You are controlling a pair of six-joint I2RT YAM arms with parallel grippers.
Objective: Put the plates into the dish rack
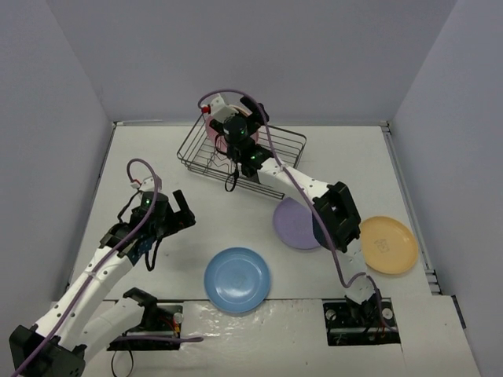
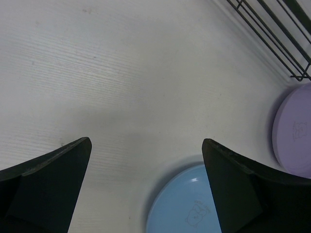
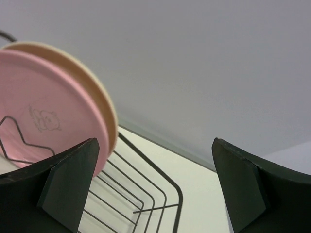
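Note:
The dark wire dish rack (image 1: 275, 145) stands at the back centre. A pink plate (image 3: 43, 116) stands on edge in it, with a cream plate (image 3: 99, 92) right behind it. My right gripper (image 1: 236, 111) is open and empty above the rack's middle, beside the pink plate (image 1: 214, 135). The blue plate (image 1: 237, 280), the lilac plate (image 1: 295, 224) and the orange-yellow plate (image 1: 388, 244) lie flat on the table. My left gripper (image 1: 185, 210) is open and empty, low over the table to the left of the blue plate (image 2: 180, 211).
White walls close the table on three sides. The rack's wire corner (image 2: 272, 34) and the lilac plate (image 2: 294, 131) show at the right of the left wrist view. The right arm's links (image 1: 334, 212) hang over the lilac plate.

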